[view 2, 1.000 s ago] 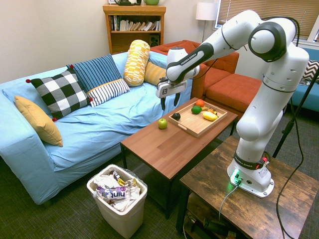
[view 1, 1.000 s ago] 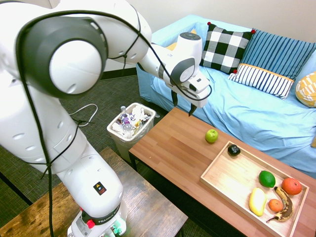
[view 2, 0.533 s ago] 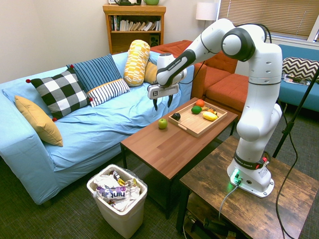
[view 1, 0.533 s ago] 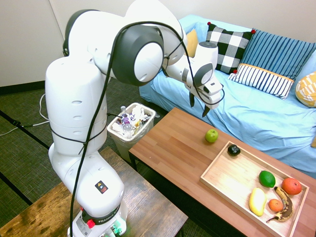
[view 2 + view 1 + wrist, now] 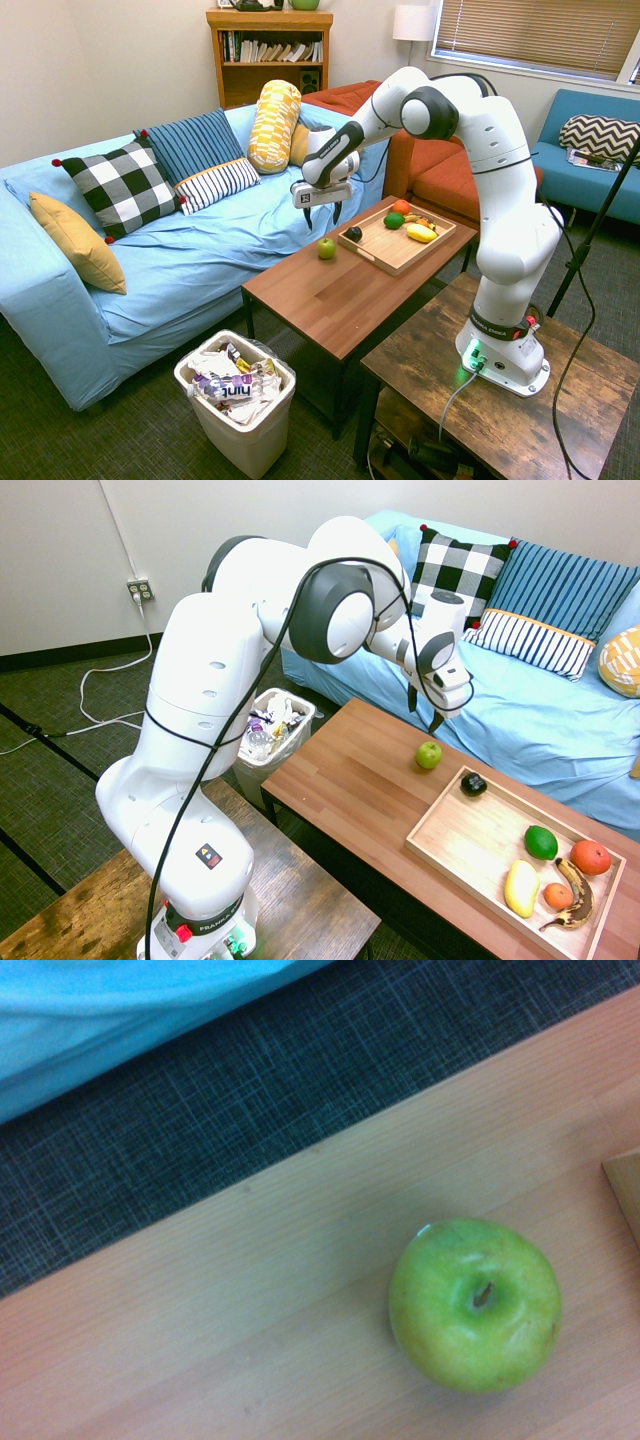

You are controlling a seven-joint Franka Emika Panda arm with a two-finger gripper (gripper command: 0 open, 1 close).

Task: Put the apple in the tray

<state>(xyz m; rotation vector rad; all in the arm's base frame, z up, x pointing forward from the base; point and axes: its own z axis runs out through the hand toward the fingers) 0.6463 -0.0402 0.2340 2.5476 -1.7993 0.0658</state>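
Green apple (image 5: 428, 755): sat on the wooden counter (image 5: 345, 770), near the tray (image 5: 510, 870), outside it
Tool (image 5: 426, 709): hung above the counter, fingers spread, grasping nothing
Tray: held fruit

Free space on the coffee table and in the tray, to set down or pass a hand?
Coffee table: bare from the apple to the end by the trash bin. Tray: bare between the black fruit, the yellow fruit and the near rim. Crowded: banana end.
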